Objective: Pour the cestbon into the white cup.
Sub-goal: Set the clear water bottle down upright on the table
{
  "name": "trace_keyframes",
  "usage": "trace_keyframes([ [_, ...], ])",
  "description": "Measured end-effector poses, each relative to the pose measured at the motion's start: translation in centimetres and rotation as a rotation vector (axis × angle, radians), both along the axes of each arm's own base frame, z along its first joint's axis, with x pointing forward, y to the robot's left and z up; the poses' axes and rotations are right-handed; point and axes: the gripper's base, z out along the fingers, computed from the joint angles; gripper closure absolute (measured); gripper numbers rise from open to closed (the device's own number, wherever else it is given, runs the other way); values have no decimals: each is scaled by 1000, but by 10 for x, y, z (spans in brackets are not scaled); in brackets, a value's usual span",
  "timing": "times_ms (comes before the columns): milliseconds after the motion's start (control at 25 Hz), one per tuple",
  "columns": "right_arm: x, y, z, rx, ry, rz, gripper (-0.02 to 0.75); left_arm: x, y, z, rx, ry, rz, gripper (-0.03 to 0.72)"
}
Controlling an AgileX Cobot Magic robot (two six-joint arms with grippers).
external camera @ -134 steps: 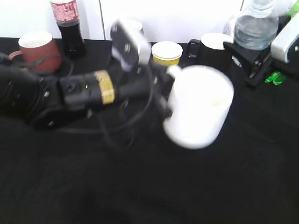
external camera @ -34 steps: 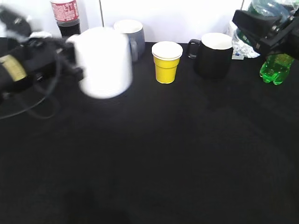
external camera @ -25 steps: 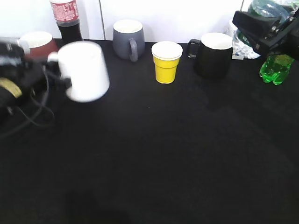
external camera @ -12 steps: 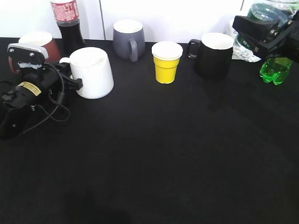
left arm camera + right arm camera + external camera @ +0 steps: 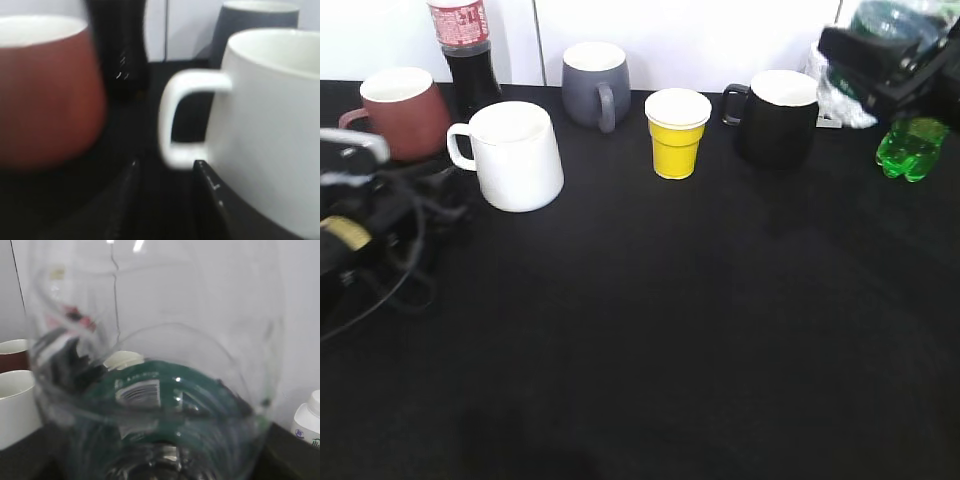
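Note:
The white cup (image 5: 510,155) stands upright on the black table at the left, handle pointing left. It fills the right of the left wrist view (image 5: 270,125). My left gripper (image 5: 445,195) is open and empty, just left of the handle; its fingertips (image 5: 165,167) sit just short of the loop. My right gripper (image 5: 885,60) is at the far back right, raised, and shut on the cestbon (image 5: 890,20). The clear bottle with its dark green label (image 5: 160,390) fills the right wrist view and hides the jaws.
A red-brown mug (image 5: 400,98) stands close behind my left gripper, with a cola bottle (image 5: 465,50) behind it. A grey mug (image 5: 593,82), yellow cup (image 5: 677,132), black mug (image 5: 775,115) and green soda bottle (image 5: 910,145) line the back.
My left gripper carried the white cup to the left, set it down upright, let go of the handle and drew back to the left. The right gripper still holds the cestbon at the back right.

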Motion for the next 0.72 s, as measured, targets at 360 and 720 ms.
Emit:
trace_keyframes([
  [360,6,-8,-6,5,81,-108,246,-55,-1,71,-4,-165,-138,415],
  [720,32,-16,-98,-77,278,-218,246,-71,-5,108,53,-228,-223,415],
])
